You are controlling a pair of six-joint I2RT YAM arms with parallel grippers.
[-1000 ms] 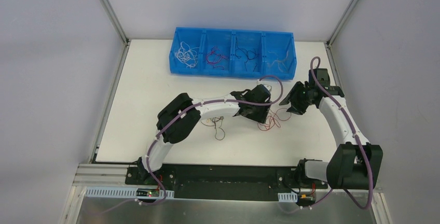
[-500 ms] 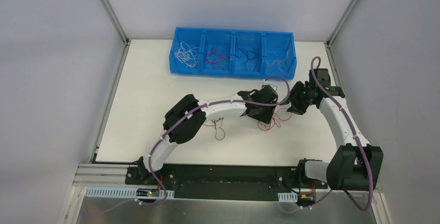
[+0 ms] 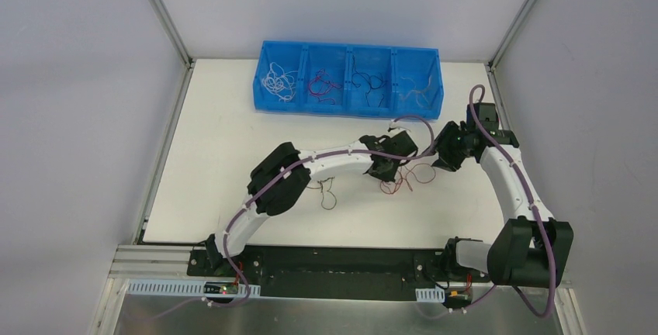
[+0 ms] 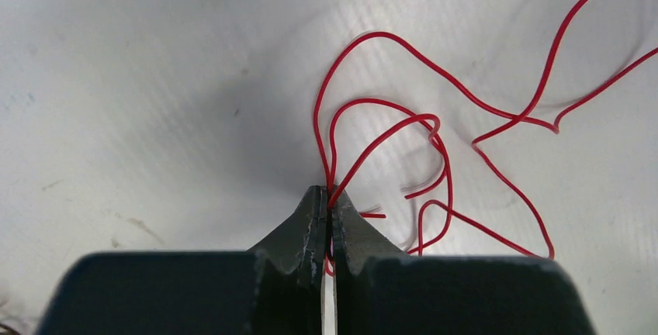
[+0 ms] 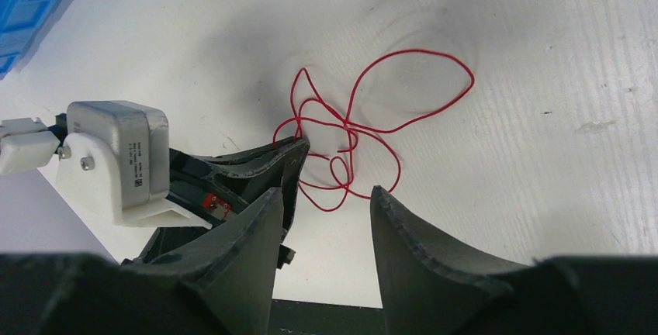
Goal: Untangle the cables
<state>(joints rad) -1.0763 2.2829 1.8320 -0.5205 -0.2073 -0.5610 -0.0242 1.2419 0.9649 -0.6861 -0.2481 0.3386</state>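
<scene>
White tabletop [image 3: 217,141], right of centre: loose tangle of thin red wire [image 4: 431,122]. Left gripper [image 4: 329,199] pinched shut on its strands; right gripper [image 5: 326,192] half-spread just above, empty. Best lifted slowly, right jaws catching a separate loop.

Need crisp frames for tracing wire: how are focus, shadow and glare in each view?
Left wrist: thin red wire sharp, a soft dark shadow on the white table around the closed jaws. Right wrist: wire sharp, own jaws dark and featureless. Top external: even light, no glare, wire barely resolved.
</scene>
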